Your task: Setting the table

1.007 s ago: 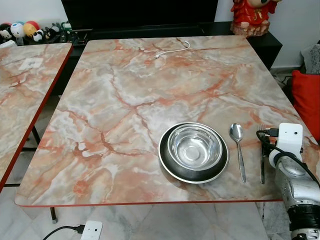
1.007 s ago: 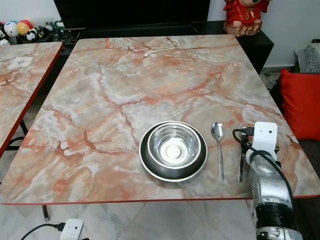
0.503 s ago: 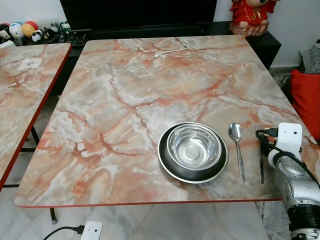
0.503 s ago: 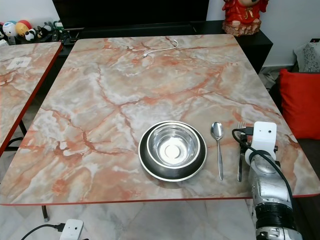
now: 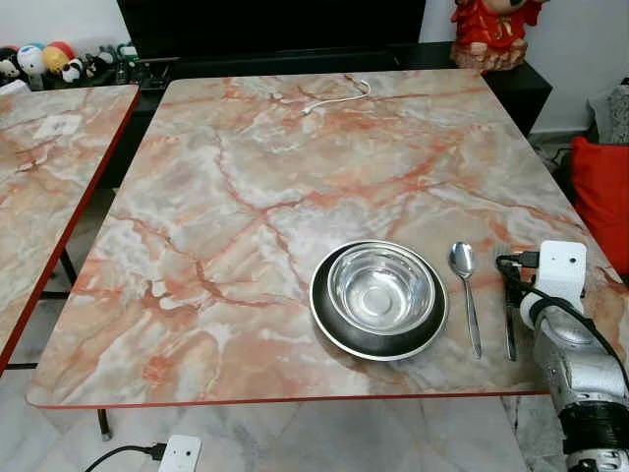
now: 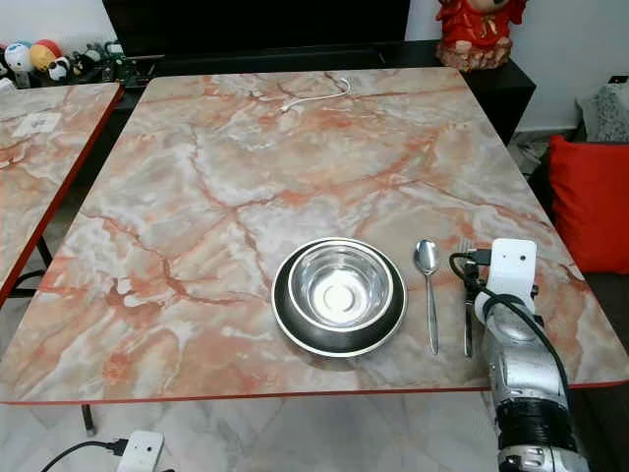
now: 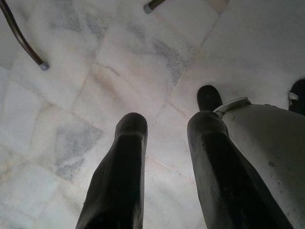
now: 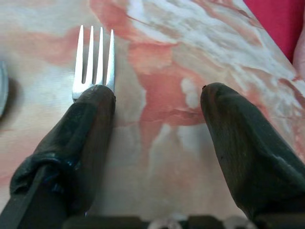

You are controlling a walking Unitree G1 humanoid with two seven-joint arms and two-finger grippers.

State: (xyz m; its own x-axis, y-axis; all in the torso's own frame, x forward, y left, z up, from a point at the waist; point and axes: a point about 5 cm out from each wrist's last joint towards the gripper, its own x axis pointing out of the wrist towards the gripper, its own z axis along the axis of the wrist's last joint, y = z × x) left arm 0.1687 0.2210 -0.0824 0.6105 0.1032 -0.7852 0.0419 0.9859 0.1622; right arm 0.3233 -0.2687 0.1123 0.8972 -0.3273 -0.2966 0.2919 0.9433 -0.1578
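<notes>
Right end effector (image 8: 157, 119) sits low over the marble tabletop (image 5: 295, 177) at the lower right of the head views, its two black fingers (image 8: 81, 138) spread wide with bare stone between them. One finger lies right over the fork (image 8: 94, 59), whose tines poke out past its tip. Whether that finger presses on the handle or just covers it is hard to judge from this angle. Nothing is gripped.

Look at the place setting: a steel bowl (image 5: 381, 288) nested on a dark plate (image 5: 329, 329) near the lower centre of the frame, a spoon (image 5: 466, 295) just to its right, and the fork (image 6: 467, 315) beside the spoon, all running roughly parallel. A white cable (image 5: 339, 98) lies far off at the top of the tabletop, a red cushion (image 5: 601, 192) at the right edge.

Left end effector (image 7: 164, 157) points at the pale tiled floor (image 7: 95, 81), fingers parted and empty, idle.

My read: the fork has been laid down and this is the release or final nudge. The setting looks close to finished. The next move calls for a clean lift straight up and back, keeping that inner finger from dragging the fork out of line or knocking it into the spoon.
</notes>
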